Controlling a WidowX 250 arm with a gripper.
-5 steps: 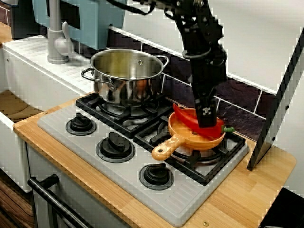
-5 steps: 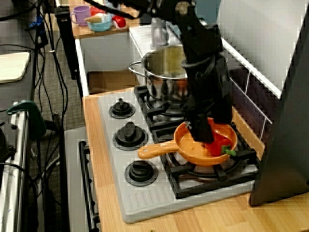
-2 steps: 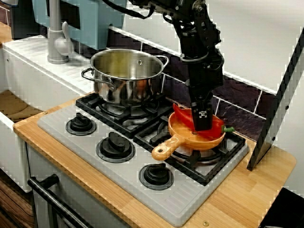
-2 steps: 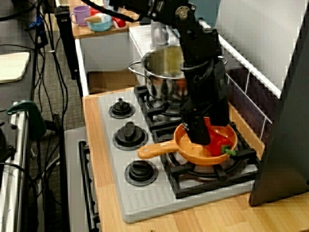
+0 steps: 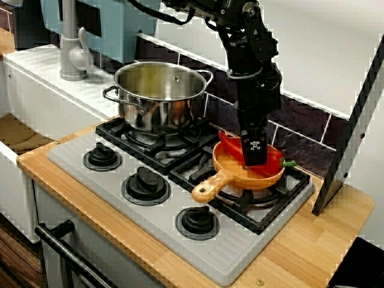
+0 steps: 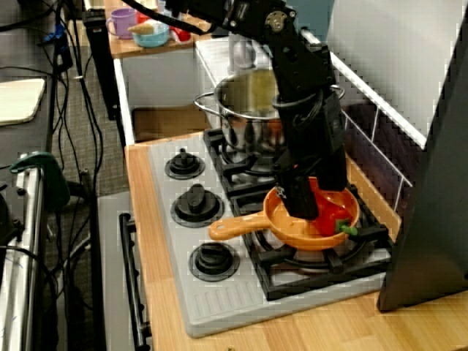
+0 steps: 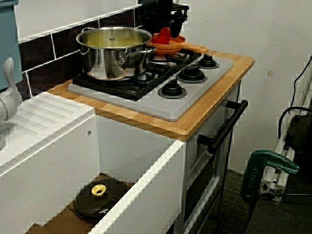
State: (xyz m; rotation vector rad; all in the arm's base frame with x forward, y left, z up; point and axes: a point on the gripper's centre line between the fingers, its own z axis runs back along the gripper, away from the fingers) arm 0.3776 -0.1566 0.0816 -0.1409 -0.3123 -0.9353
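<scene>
Wooden desk (image 5: 312,240) is seen carrying a grey toy hob (image 5: 150,225), with dark tiles behind it and a tap (image 5: 72,54) to one side. A steel pot (image 5: 159,96) is set on the rear burner, and an orange pan (image 5: 240,174) on the burner beside it, its handle turned towards the knobs. A red pepper (image 5: 231,147) is lying across the pan, its green stem hanging over the far rim.

The gripper (image 5: 254,157) is hung at a slight tilt over the middle of the pepper. Compared with a second ago it has hardly moved, and pepper and pan have not shifted. From this it is judged that the pepper has been left resting in the pan and not lifted.

The jaws are parted. In the front view they are seen edge-on against the pepper. In the view from the end of the hob the gripper (image 6: 298,208) covers much of the pepper (image 6: 330,216), so contact cannot be settled. In the low view from the sink side only the top of the pepper (image 7: 163,36) shows above the pan (image 7: 168,48), and the arm is cut off by the upper edge. A dark panel (image 5: 354,126) hides the right end of the desk.
</scene>
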